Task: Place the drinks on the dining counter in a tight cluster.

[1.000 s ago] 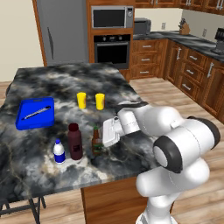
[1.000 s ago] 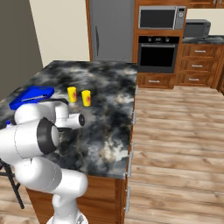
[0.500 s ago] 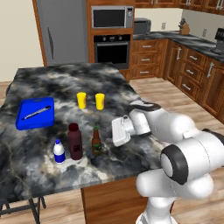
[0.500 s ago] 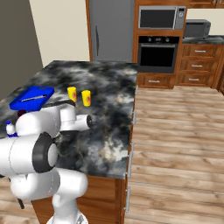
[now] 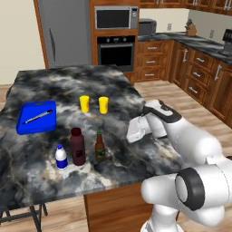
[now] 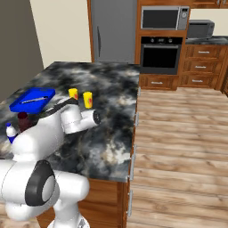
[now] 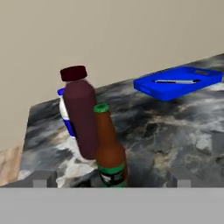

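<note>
Three bottles stood upright, clustered near the surface's (image 5: 136, 167) near edge: white (image 5: 60, 157), maroon (image 5: 77, 146), brown (image 5: 99, 147). The claw (image 5: 136, 129) hung wide open, empty, right of them.

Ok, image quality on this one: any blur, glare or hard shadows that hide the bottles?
Left base view: even flat light, no glare; white bottle, maroon bottle and beer bottle read clearly on the dining counter. Right base view: softer, and the arm covers most of the bottles. Hand view: slightly soft; the maroon bottle overlaps the white one.
</note>
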Available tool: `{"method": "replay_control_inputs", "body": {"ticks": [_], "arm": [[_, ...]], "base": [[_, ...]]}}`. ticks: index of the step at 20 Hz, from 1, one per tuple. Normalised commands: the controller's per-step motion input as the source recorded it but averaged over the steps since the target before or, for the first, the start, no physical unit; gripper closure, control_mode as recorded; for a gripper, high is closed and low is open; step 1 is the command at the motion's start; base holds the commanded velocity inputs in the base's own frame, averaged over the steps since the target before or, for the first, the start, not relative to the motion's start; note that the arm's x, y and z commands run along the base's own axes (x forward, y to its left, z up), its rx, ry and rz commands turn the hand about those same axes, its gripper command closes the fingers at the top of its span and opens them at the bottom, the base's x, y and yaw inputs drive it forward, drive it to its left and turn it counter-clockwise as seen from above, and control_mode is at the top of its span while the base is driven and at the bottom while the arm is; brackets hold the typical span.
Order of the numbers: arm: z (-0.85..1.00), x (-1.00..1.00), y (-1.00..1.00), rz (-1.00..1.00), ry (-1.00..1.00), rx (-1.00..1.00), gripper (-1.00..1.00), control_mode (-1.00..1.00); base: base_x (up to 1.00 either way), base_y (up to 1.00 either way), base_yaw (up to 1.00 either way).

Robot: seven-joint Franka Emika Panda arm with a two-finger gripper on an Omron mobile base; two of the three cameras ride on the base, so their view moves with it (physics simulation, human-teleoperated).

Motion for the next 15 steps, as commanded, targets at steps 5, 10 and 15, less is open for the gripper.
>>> {"method": "replay_control_inputs", "body": {"ticks": [5,10,15], "arm": [[0.62,-0.05,-0.17,-0.34,0.25,-0.2,-1.0,-1.0],[0.4,-0.17,-0.07,-0.39,0.16,-0.21,-1.0,-1.0],[0.09,-0.51,-0.21,-0.44,0.02,-0.18,-1.0,-1.0]], "base": [[0.0,0.0,0.0],[0.0,0.0,0.0],[0.0,0.0,0.0]]}}
